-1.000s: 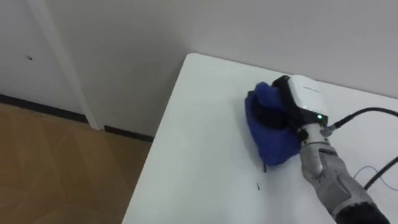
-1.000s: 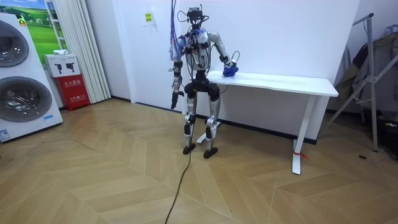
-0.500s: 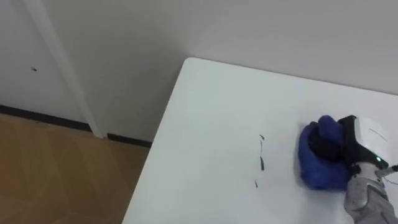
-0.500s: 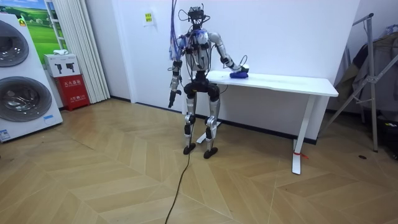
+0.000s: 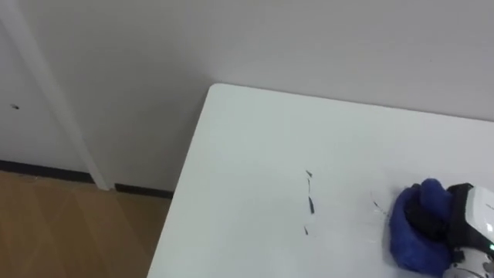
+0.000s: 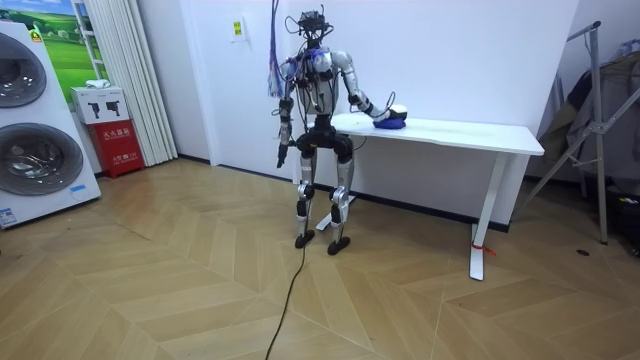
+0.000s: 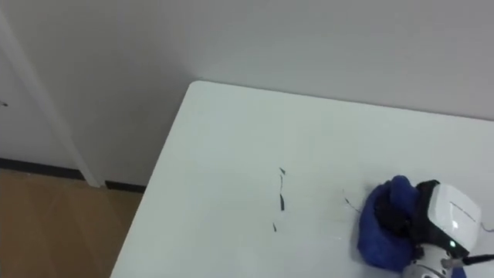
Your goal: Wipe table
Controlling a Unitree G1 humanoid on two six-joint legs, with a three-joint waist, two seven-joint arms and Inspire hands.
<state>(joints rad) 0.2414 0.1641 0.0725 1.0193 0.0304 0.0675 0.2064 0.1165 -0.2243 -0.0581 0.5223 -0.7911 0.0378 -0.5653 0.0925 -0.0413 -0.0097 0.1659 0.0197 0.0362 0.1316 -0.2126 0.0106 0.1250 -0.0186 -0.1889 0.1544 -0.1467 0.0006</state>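
Cloth (image 7: 380, 230) in right hand (image 7: 451, 218), marks (image 7: 281, 202) on table (image 7: 224, 139)

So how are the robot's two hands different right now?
The right hand is up on the table, while the left hand hangs low at the robot's side, away from the table. The right hand grips the blue cloth; the left hand touches neither cloth nor table.

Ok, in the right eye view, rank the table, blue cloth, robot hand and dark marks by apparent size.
Largest to smallest:
table
blue cloth
right robot hand, close to the cloth's size, so that pair is unsure
dark marks
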